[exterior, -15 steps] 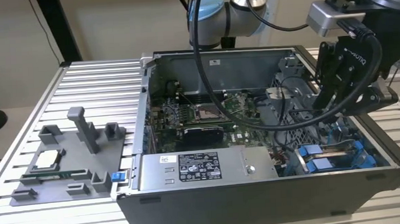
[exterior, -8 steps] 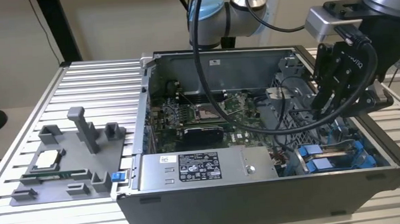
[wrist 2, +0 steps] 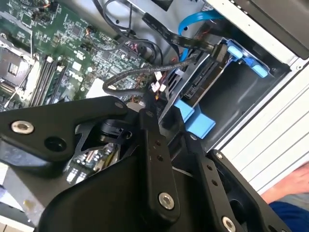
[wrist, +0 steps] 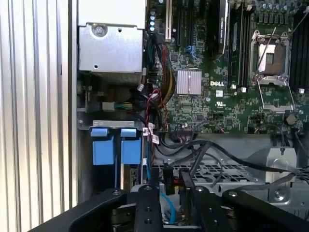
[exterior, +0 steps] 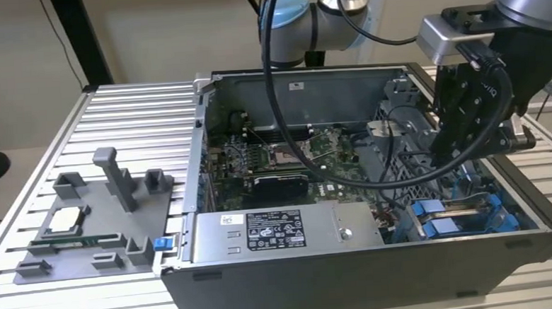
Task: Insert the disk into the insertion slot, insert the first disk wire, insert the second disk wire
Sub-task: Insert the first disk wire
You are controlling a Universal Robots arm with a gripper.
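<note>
One black multi-link gripper (wrist: 166, 193) hangs low over the drive corner of the open dark-grey computer case (exterior: 358, 277). Whether it is spread or pressed together cannot be told from these views.

Just beyond it, in the second wrist view, a flat bright-blue wire (wrist 2: 193, 23) and a flat black wire (wrist 2: 178, 41) run to the connector end of the disk (wrist 2: 205, 82), a flat rectangular drive in a bright blue plastic carrier frame (wrist 2: 241, 55). The disk appears seated on edge in the insertion slot (exterior: 454, 219), the grey metal bay with blue rails at the case corner. Whether both plugs are fully home cannot be told.

Handling, as a judgement: the disk is dense, rigid and shock-sensitive — hold it by the carrier frame's edges, never by the circuit face. The wires are light and limp — take them by the moulded plug, not the cable.

Farther off lie the green motherboard (wrist: 217, 96), the grey labelled power-supply box (exterior: 280, 232) and the grey plastic fixture tray (exterior: 82, 235).
</note>
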